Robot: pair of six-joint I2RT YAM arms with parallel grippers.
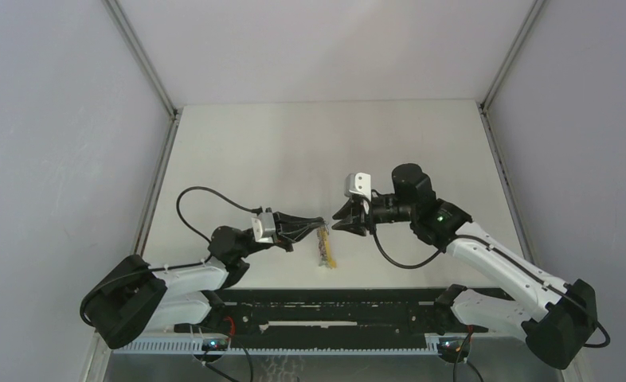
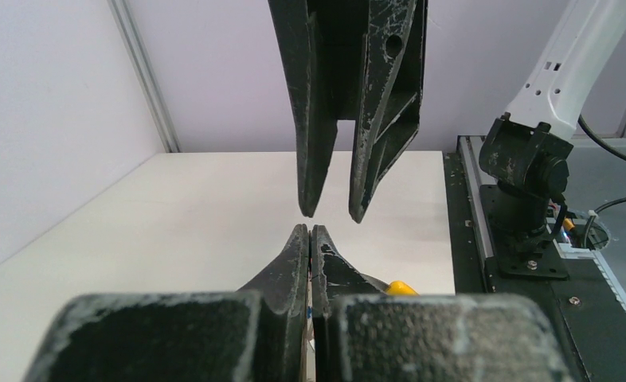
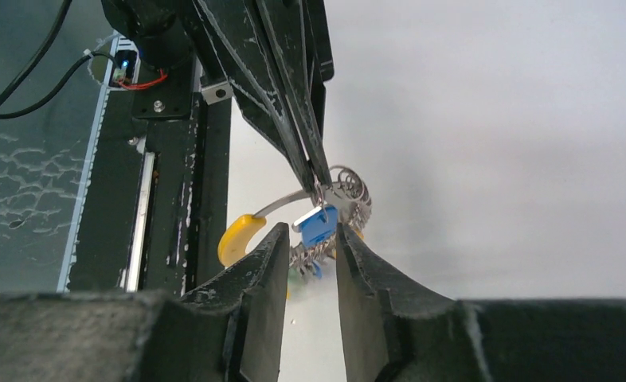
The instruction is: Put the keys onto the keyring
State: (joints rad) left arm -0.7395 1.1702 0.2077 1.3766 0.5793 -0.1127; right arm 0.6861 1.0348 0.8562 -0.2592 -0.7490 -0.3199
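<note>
- The black rail (image 1: 334,316) with the two arm bases lies at the near edge of the white table (image 1: 294,151).
- The left gripper (image 1: 319,224) reaches to the right, above the near part of the table. Its fingers (image 3: 306,151) are pressed together, and their tips pinch the grey wire of the keyring (image 1: 324,248).
- The keyring hangs from these tips, between the two grippers. Its yellow curved section (image 3: 238,237) points toward the rail.
- A blue key (image 3: 318,225) hangs on the ring, among the grey coils. A bit of green shows below it; other keys cannot be told apart.
- The right gripper (image 1: 340,225) faces the left one, tip near tip. Its fingers (image 2: 310,119) stand a little apart, and in the left wrist view the gap between them holds nothing.
</note>
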